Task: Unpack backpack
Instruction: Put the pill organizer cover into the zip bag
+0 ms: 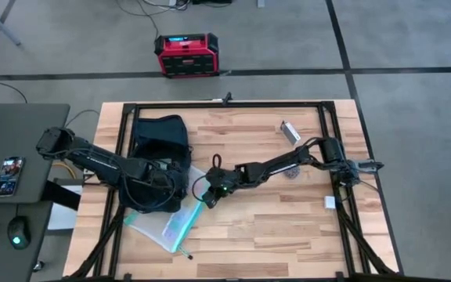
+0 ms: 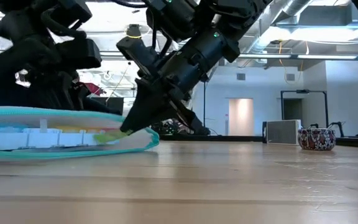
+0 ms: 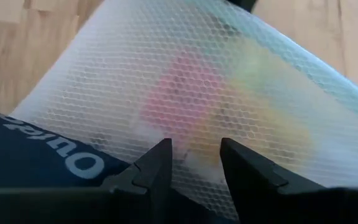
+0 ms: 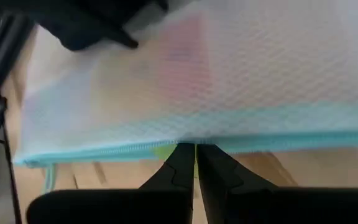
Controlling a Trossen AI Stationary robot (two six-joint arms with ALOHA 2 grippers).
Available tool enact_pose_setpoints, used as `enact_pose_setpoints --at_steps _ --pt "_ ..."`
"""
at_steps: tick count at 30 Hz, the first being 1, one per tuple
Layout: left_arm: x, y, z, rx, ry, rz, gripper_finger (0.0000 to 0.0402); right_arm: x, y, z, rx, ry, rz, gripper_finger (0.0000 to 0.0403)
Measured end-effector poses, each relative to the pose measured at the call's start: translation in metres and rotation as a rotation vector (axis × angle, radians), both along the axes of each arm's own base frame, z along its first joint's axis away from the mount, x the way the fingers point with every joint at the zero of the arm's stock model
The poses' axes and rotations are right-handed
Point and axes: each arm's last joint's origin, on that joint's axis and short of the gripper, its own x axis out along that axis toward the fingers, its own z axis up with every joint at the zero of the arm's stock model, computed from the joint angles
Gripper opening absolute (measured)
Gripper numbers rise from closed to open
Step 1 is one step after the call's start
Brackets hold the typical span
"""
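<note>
The dark navy backpack lies at the table's left side, its fabric with pale lettering showing in the left wrist view. A translucent mesh pouch with a teal zipper edge lies flat on the table, its far part at the backpack's near end. My left gripper hovers open over the pouch beside the backpack fabric. My right gripper reaches in from the right and is shut on a yellow-green item at the pouch's open mouth. My right gripper pinches the yellow-green item between its two fingertips, at the pouch's right end. The fingers slant down from the table's right side. The pouch lies on the table, its mouth open at my right gripper. My left gripper: I cannot tell whether it touches the pouch or backpack.
A red-black box stands on the floor beyond the far edge. A small grey object and a patterned bowl sit on the table's right half. A desk with a phone and mouse stands left of the table.
</note>
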Motion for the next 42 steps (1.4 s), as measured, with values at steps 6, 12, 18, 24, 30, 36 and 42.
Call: enact_pose_setpoints --at_steps 6,12,18,24,30,36,42 --pt "0.003 0.001 0.027 0.068 0.108 0.041 0.0125 0.006 -0.011 0.004 -0.026 -0.077 -0.056 0.0000" --pt "0.006 0.001 0.040 0.097 0.117 0.052 0.0125 0.011 -0.010 -0.011 -0.022 -0.089 -0.071 0.0010" --pt "0.006 0.001 0.040 0.098 0.120 0.048 0.0125 0.017 -0.013 -0.018 0.001 -0.144 -0.096 0.0084" --pt "0.005 0.001 0.040 0.100 0.126 0.047 0.0125 0.007 -0.026 -0.015 -0.074 -0.016 -0.025 0.0177" --pt "0.005 0.001 0.040 0.120 0.129 0.016 0.0125 -0.026 -0.037 0.031 -0.093 0.150 0.206 0.0231" --pt "0.005 0.001 0.040 0.142 0.132 -0.039 0.0125 -0.100 -0.044 0.089 -0.242 0.547 0.147 0.0230" --pt "0.009 0.001 0.042 0.155 0.087 -0.067 0.0125 -0.165 -0.046 0.134 -0.334 0.797 0.008 0.0227"
